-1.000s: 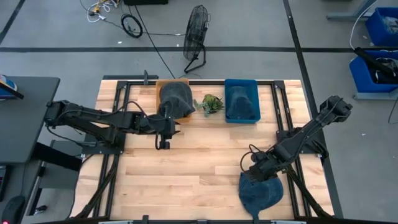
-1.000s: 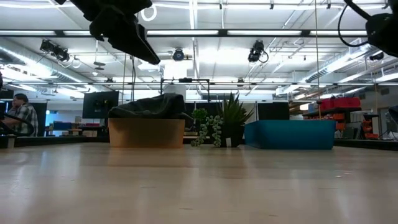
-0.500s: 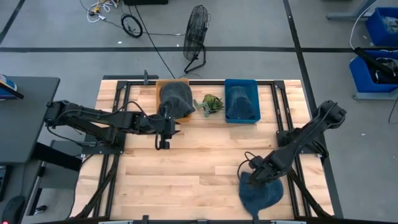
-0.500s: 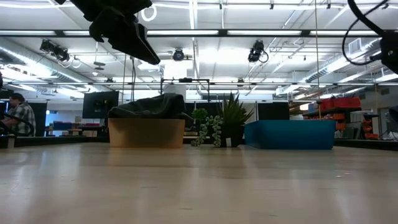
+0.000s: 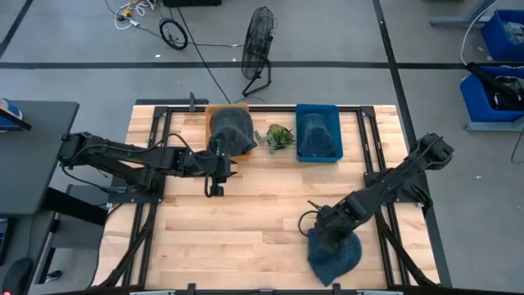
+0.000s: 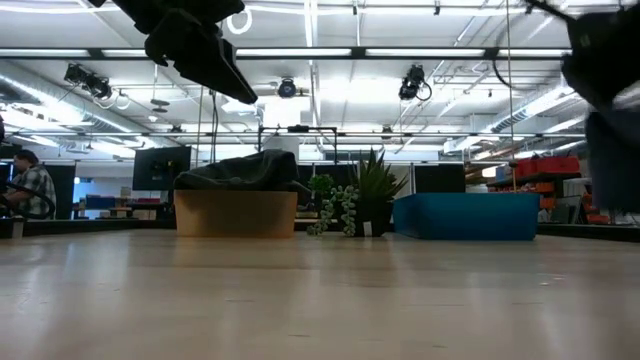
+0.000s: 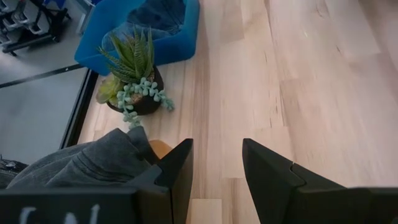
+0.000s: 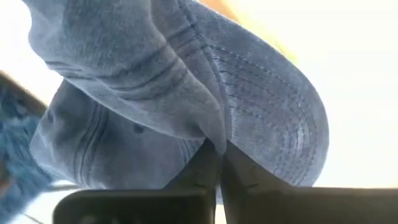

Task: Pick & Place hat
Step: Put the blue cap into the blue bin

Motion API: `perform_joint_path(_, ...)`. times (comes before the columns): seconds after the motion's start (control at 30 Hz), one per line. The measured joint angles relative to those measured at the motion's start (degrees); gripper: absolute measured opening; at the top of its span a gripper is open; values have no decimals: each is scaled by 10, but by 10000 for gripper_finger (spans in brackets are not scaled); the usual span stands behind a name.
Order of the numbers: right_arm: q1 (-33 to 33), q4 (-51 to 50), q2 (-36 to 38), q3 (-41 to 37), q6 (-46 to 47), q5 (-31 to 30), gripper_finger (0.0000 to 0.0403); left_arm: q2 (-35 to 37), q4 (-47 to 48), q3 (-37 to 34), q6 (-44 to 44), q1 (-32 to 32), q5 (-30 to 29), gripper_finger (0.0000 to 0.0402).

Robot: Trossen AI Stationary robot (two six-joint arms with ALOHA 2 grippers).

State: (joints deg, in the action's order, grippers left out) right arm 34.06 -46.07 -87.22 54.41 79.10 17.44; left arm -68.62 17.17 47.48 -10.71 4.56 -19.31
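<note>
The right hand (image 5: 326, 233) pinches the blue hat (image 5: 334, 252), which hangs just below it.

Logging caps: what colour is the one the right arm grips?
Blue denim cap, clearest in the right wrist view.

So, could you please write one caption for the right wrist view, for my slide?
Right gripper shut on the blue denim hat, pinching a fold of its fabric between the two dark fingers.

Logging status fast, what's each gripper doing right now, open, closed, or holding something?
Left gripper: open, empty, beside the tan box with the dark grey hat.
Right gripper: closed on the blue denim cap at the table's near edge.
</note>
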Motion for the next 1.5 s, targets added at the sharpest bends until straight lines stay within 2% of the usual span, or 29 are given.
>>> perform_joint_path(0.1, -18, -63, 0, 54, -104, -40, 5, 0, -2, 0, 0, 0, 0, 142)
perform_joint_path(0.2, -37, -160, 0, 118, -204, -126, 5, 0, -9, 0, 0, 0, -2, 142)
perform_joint_path(0.27, -49, -228, 0, 164, -279, -207, 5, 0, -14, 0, 0, 0, -2, 142)
perform_joint_path(0.43, -72, -352, 2, 249, -515, -459, 5, 0, -38, 0, 0, 0, -2, 142)
perform_joint_path(0.5, -90, -392, 2, 267, -634, -513, 5, 0, -42, 0, 0, 0, -2, 142)
perform_joint_path(0.57, -120, -429, 2, 276, -731, -524, 5, 0, -43, 0, 0, 0, -2, 142)
perform_joint_path(0.77, -252, -439, 2, 276, -846, -568, 5, 0, -43, 0, 0, 0, -2, 142)
perform_joint_path(1.0, -402, -403, 2, 275, -1006, -596, 5, 0, -44, 0, 1, 0, -2, 142)
perform_joint_path(1.2, -493, -235, 1, 239, -1136, -614, 4, 0, -44, 0, 1, 0, -2, 142)
perform_joint_path(1.3, -520, -138, 1, 193, -1197, -582, 4, 0, -44, 0, 1, 0, -2, 142)
perform_joint_path(1.5, -545, -43, 1, 99, -1253, -532, 4, 0, -44, 0, 1, 0, -2, 142)
